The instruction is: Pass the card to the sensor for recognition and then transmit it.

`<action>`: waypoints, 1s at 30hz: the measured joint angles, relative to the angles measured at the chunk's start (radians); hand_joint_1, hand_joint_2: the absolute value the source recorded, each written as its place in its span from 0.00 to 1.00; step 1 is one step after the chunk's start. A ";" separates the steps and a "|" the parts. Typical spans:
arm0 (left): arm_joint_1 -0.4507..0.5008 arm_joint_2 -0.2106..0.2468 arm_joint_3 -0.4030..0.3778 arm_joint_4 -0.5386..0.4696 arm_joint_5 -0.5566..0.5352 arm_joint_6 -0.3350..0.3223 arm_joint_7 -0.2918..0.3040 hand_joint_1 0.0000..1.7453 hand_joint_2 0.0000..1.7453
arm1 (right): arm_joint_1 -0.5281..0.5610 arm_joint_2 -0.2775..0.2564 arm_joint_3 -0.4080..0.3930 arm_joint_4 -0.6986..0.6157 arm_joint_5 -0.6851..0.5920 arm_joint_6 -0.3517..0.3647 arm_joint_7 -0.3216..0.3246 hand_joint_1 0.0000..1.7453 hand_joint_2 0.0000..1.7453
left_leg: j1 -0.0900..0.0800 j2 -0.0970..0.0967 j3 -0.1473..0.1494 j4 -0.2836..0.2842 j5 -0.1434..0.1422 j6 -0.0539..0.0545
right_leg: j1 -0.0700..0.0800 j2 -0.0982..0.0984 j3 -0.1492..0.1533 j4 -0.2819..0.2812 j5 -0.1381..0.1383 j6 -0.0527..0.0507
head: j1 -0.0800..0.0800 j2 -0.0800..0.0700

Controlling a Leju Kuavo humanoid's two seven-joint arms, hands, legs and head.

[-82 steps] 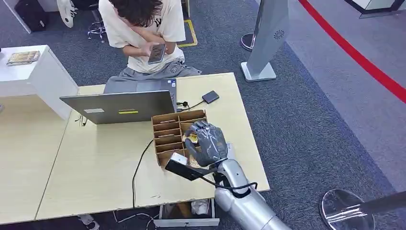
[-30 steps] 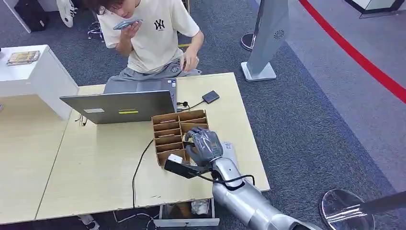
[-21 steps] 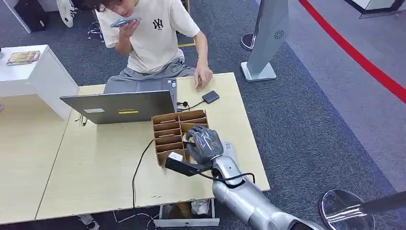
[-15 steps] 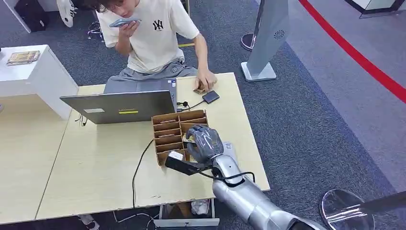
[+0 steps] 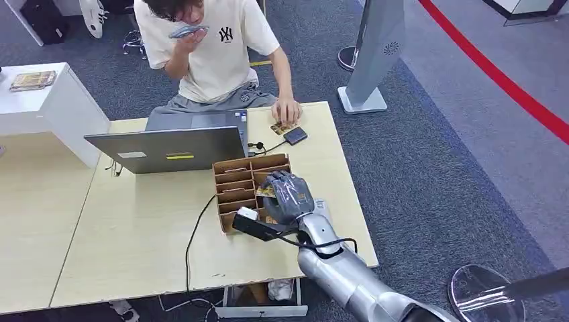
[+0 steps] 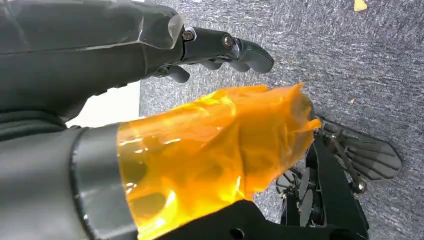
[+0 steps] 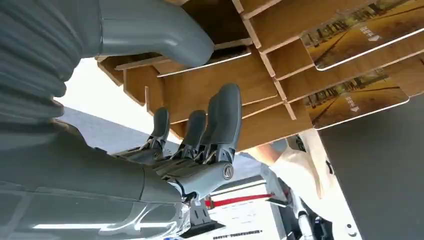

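Shows the right hand coming in from nine o'clock, thick grey thumb up at eleven o'clock, darker fingers apart and reaching against the brown cardboard divider box. Holds nothing visible. Two cards printed with a tree-lined road sit in separate slots at one to three o'clock. A person's pale shirt at five o'clock.

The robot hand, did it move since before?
Yes. The right robot hand has slid further over the cardboard organizer, toward the laptop.
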 joint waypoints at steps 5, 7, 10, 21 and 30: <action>0.000 0.000 0.000 0.000 0.000 -0.001 -0.002 0.00 0.00 | 0.000 0.002 0.000 0.011 0.004 0.003 0.003 0.50 1.00 | 0.000 0.000 0.000 0.000 0.000 0.000 | 0.000 0.000 0.000 0.000 0.000 0.000 | 0.000 0.000; 0.000 0.000 0.000 0.000 0.000 -0.001 -0.002 0.00 0.00 | 0.000 0.002 0.000 0.014 0.004 0.003 0.004 0.50 1.00 | 0.000 0.000 0.000 0.000 0.000 0.000 | 0.000 0.000 0.000 0.000 0.000 0.000 | 0.000 0.000; 0.000 0.000 0.000 0.000 0.000 -0.001 -0.003 0.00 0.00 | 0.000 0.002 0.000 0.017 0.004 0.003 0.005 0.50 1.00 | 0.000 0.000 0.000 0.000 0.000 0.000 | 0.000 0.000 0.000 0.000 0.000 0.000 | 0.000 0.000; 0.000 0.000 0.000 0.000 0.000 -0.001 -0.003 0.00 0.00 | 0.000 0.002 0.000 0.022 0.004 0.003 0.005 0.50 1.00 | 0.000 0.000 0.000 0.000 0.000 0.000 | 0.000 0.000 0.000 0.000 0.000 0.000 | 0.000 0.000; 0.000 0.000 0.000 0.000 0.000 -0.001 -0.004 0.00 0.00 | -0.002 0.002 0.000 0.032 0.005 0.003 0.006 0.60 1.00 | 0.000 0.000 0.000 0.000 0.000 0.000 | 0.000 0.000 0.000 0.000 0.000 0.000 | 0.000 0.000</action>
